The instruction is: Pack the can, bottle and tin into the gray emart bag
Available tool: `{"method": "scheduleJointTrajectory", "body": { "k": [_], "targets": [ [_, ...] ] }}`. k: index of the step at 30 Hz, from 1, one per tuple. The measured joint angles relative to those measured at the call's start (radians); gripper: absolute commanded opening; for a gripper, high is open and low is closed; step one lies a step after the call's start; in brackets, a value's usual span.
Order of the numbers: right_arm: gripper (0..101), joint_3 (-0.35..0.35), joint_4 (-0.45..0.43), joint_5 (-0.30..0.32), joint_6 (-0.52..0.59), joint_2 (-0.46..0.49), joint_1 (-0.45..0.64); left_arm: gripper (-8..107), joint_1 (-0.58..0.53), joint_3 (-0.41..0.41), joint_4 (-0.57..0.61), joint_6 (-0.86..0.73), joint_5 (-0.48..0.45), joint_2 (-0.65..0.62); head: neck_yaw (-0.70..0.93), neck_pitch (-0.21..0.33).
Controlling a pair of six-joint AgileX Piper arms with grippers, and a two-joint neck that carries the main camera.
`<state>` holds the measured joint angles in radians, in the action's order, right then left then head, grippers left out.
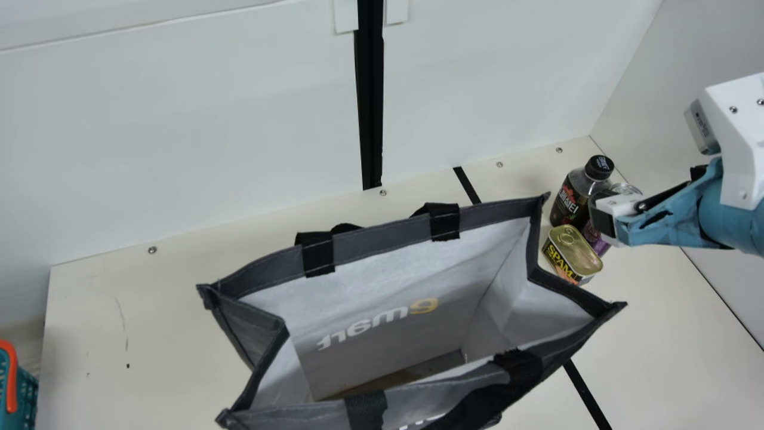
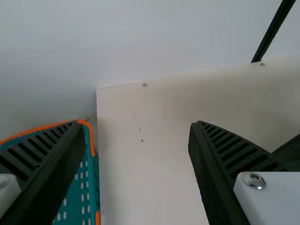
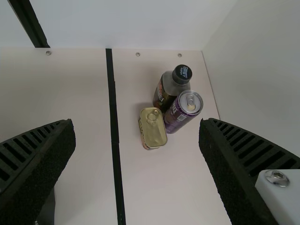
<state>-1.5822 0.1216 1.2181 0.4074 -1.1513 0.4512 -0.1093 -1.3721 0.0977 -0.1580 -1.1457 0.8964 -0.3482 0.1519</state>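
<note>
In the main view, the right arm is coming in from the right edge, its blue-wrapped wrist lying nearly level and its right end effector (image 1: pixel 604 222) pointing toward the left of the frame, overlapping part of the can (image 1: pixel 594 240). In the right wrist view, the right end effector (image 3: pixel 136 123) is standing released, its ribbed fingers spread wide. The left end effector (image 2: pixel 137 124) is likewise holding nothing, its fingers parting broadly.

The purple can, with its silver pull-tab top, is standing at the right of the main view, just beside the black-capped bottle (image 1: pixel 570 200) of dark drink. The tin (image 1: pixel 574 254), rounded and rectangular, is showing a golden pull-tab lid right next to them on the cream worktop (image 1: pixel 149 334). The gray emart bag (image 1: pixel 382 239) is gaping wide at center and bottom, its white lining showing and its black handles folding outward. A teal basket (image 1: pixel 25 397) with an orange handle is sitting at lower left.
</note>
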Motion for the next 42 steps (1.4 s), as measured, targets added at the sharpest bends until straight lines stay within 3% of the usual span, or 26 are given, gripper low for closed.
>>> {"method": "scheduleJointTrajectory", "body": {
  "k": [15, 42],
  "targets": [
    [91, 0.000, 0.000, 0.000, 0.000, 0.000, 0.000, 90, -0.077, -0.125, -0.016, -0.007, 0.037, 0.110, 0.000, 0.000],
    [91, 0.000, 0.000, 0.000, 0.000, 0.000, 0.000, 90, -0.505, -0.356, -0.291, 0.250, 0.080, 0.337, 0.002, 0.000]
  ]
}}
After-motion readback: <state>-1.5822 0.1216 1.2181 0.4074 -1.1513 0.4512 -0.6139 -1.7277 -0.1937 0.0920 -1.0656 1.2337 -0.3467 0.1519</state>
